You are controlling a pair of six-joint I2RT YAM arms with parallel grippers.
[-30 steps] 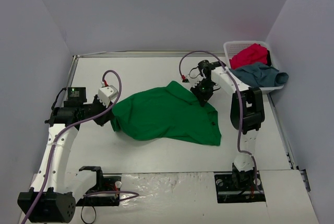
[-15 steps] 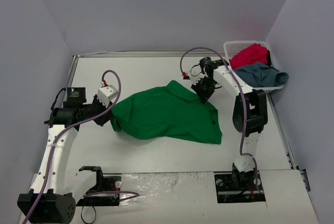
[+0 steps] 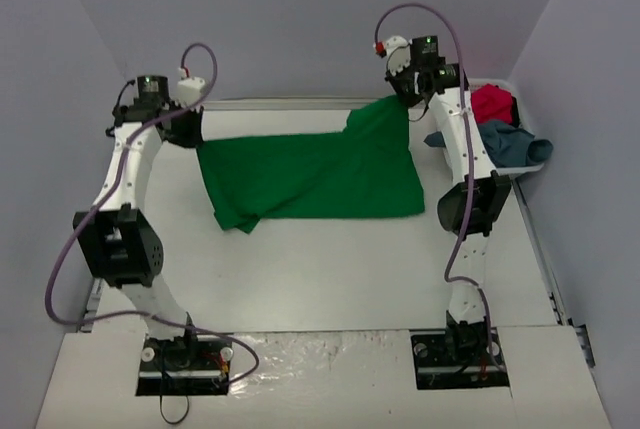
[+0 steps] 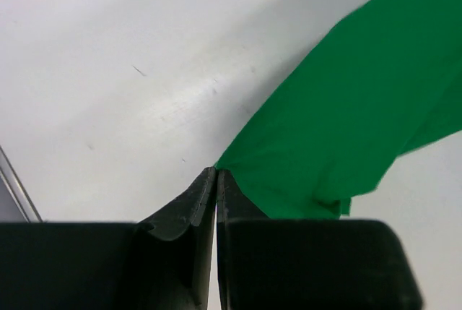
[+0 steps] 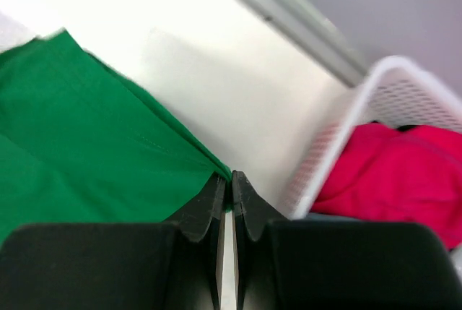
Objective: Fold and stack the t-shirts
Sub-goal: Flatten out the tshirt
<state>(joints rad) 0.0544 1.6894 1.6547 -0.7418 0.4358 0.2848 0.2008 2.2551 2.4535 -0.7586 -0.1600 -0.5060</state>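
White worktop (image 3: 330, 269) inside pale grey walls carries everything. Largest on it is the green shirt (image 3: 310, 174), stretched wide across the far half, its top edge lifted and its lower part seemingly trailing on the surface. At the far right corner stands the basket (image 5: 375, 100), with the red shirt (image 3: 495, 104) inside and the blue shirt (image 3: 515, 144) draped over its near rim. The left hand (image 4: 216, 176) is pinched tight on the green shirt's left corner, and the right hand (image 5: 231, 180) is pinched tight on its right corner, just beside the basket. I judge the step in hand to be spreading the first shirt flat before any fold, so no fold or stack is made yet. The next move likely calls for both hands to lower together with even tension, so that the cloth lands smooth, then to let go and take new edges for the fold. Counted: three shirts, one each of green, red and blue; one basket; two hands.
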